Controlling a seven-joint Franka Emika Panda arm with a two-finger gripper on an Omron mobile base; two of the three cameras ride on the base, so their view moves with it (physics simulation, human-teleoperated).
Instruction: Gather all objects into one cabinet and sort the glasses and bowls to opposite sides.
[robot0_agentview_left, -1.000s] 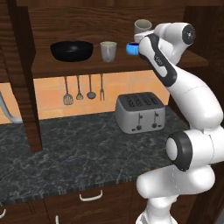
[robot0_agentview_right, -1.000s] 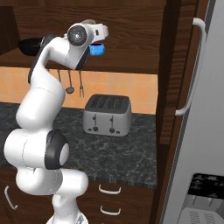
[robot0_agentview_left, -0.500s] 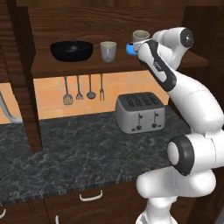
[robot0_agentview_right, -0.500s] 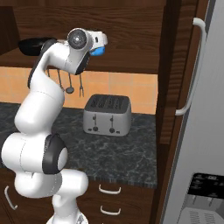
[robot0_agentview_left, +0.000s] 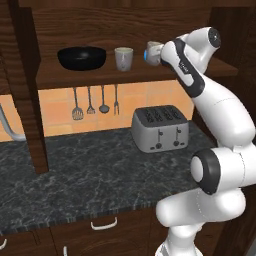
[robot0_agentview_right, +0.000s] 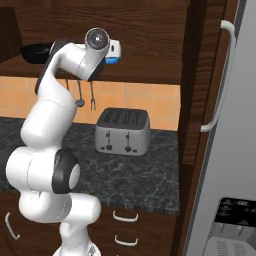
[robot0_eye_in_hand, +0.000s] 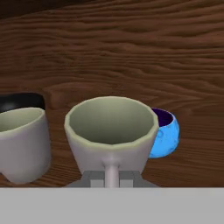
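My arm reaches up to the open cabinet (robot0_agentview_left: 75, 75), whose brown shelf carries everything I am sorting. In the left base view the black bowl (robot0_agentview_left: 82, 57) sits at the shelf's 9 o'clock end, and one mug (robot0_agentview_left: 123, 58) stands just beside it toward 3 o'clock, apart from it. Further toward 3 o'clock, a second mug (robot0_agentview_left: 153, 49) shows at my wrist, with a sliver of the blue bowl (robot0_agentview_left: 148, 56) at its 9 o'clock edge.

In the hand view the second mug (robot0_eye_in_hand: 111, 131) is dead centre, upright, its open mouth toward me and its handle pointing straight down at 6 o'clock into the grey hardware at the bottom edge. My gripper's fingertips are hidden there, so I cannot tell whether the jaws are clamped on the handle or standing apart. The blue bowl (robot0_eye_in_hand: 164, 133) peeks out at 3 o'clock of this mug, partly behind it; whether the two touch I cannot tell. The first mug (robot0_eye_in_hand: 19, 144) is at 9 o'clock, near but apart, and the black bowl's rim (robot0_eye_in_hand: 19, 101) shows behind it at 10 o'clock.

In the right base view the blue bowl (robot0_agentview_right: 113, 56) shows just past my wrist, at shelf level. Below on the dark counter (robot0_agentview_left: 75, 170) stands the toaster (robot0_agentview_left: 160, 128), with utensils (robot0_agentview_left: 95, 102) hanging on the wall at its 10 o'clock.
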